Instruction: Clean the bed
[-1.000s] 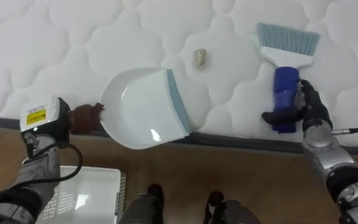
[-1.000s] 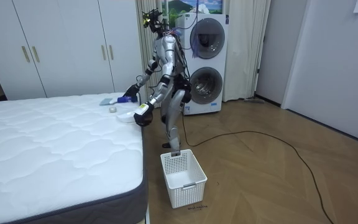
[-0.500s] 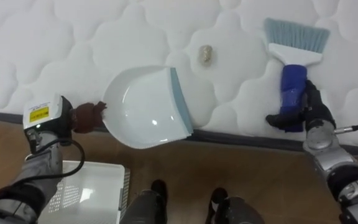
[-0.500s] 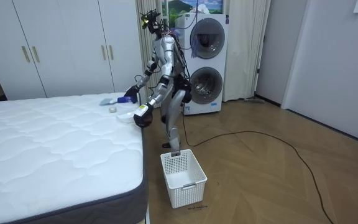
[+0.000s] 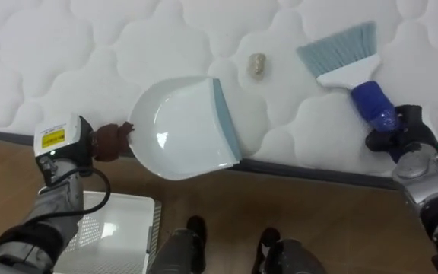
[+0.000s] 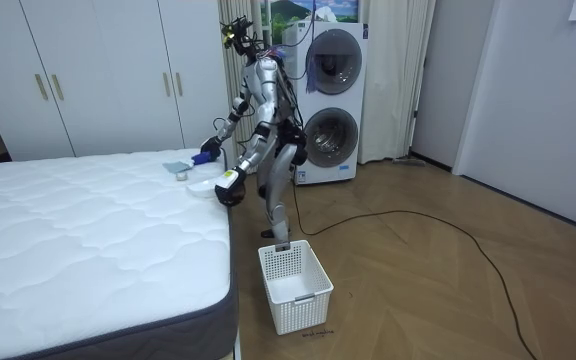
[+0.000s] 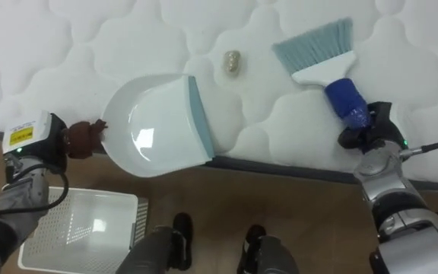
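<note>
1. While the small beige scrap [image 5: 258, 65] lies loose on the white quilted bed [image 5: 90, 46], the step in hand is the sweep, and nothing has been gathered yet. The scrap sits just past the dustpan's blue-grey lip, up the bed and to its right, touching neither tool.
2. On the far side of the scrap from the dustpan is the brush [image 5: 348, 65]. Its pale bristles are tilted toward the dustpan and lie near the scrap but apart from it.
3. The right robot hand [image 5: 401, 137] is closing round the brush's blue handle, at the bed's edge to the dustpan's right.
4. Resting flat near the bed's edge, the white dustpan [image 5: 185, 128] is empty, with its lip turned toward the scrap.
5. The left robot hand [image 5: 109, 142] is wrapped round the dustpan's handle, which juts out over the floor [image 5: 325, 221].
6. Below the dustpan's handle, a white basket [image 5: 105, 228] stands on the floor.
7. Next, I judge, the bristles must come down behind the scrap and draw it over the lip while the dustpan is kept steady. A lip lifted off the quilting could let the scrap slip under.
</note>
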